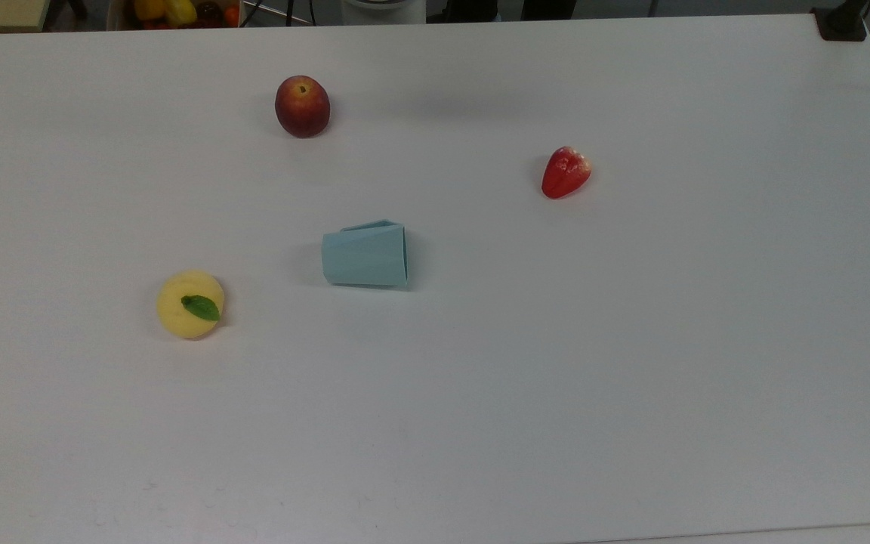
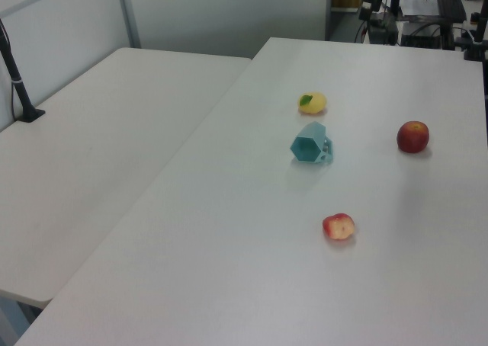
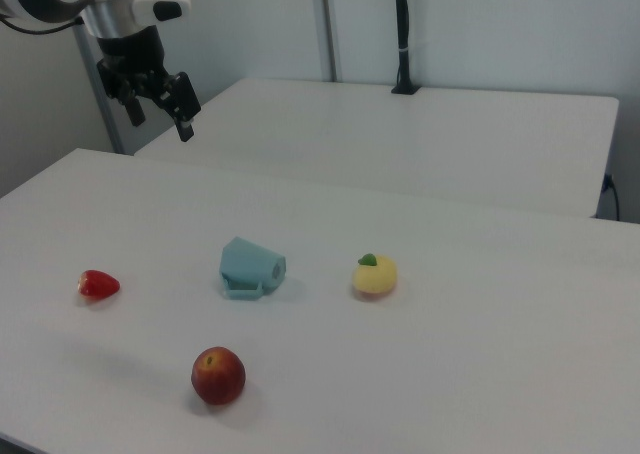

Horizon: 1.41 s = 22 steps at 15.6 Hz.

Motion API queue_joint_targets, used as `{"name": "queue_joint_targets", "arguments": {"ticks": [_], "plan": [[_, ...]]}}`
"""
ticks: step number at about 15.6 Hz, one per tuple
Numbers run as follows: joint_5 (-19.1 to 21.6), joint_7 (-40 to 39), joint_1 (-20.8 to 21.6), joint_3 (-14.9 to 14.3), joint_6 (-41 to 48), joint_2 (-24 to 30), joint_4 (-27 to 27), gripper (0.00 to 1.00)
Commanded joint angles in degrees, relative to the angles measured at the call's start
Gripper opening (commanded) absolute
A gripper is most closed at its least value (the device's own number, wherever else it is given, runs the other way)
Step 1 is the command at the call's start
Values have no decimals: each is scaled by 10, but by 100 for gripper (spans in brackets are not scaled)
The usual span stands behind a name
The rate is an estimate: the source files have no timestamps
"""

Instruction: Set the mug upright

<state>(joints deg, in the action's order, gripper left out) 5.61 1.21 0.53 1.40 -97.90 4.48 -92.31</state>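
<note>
White table (image 1: 631, 378), toppled mug (image 1: 365, 255)

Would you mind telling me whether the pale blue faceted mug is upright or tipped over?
Tipped over. The pale blue faceted plastic mug lies on its side on the white table, its open mouth facing the left view.

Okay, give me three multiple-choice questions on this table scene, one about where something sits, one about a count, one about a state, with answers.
1. In the top view, what lies to the top view's left of the pale blue faceted plastic mug?
A. yellow fruit with a green leaf
B. red strawberry
C. a spoon

2. How many fruits are on the white table?
A. one
B. three
C. five

3. The mug is:
A. upright
B. on its side
C. held by the end effector

Answers: 1 A, it sits lower left of the mug. 2 B, with the dark red peach. 3 B, its handle faces sideways.
</note>
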Motion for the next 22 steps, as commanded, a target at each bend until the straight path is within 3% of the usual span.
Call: {"name": "queue_joint_targets", "arguments": {"ticks": [1, 19, 22], "plan": [[-2, -10, 11, -11, -7, 9, -11, 100], [-8, -13, 7, -4, 12, 4, -8, 100], [-16, -6, 27, 0, 7, -17, 3, 100]]}}
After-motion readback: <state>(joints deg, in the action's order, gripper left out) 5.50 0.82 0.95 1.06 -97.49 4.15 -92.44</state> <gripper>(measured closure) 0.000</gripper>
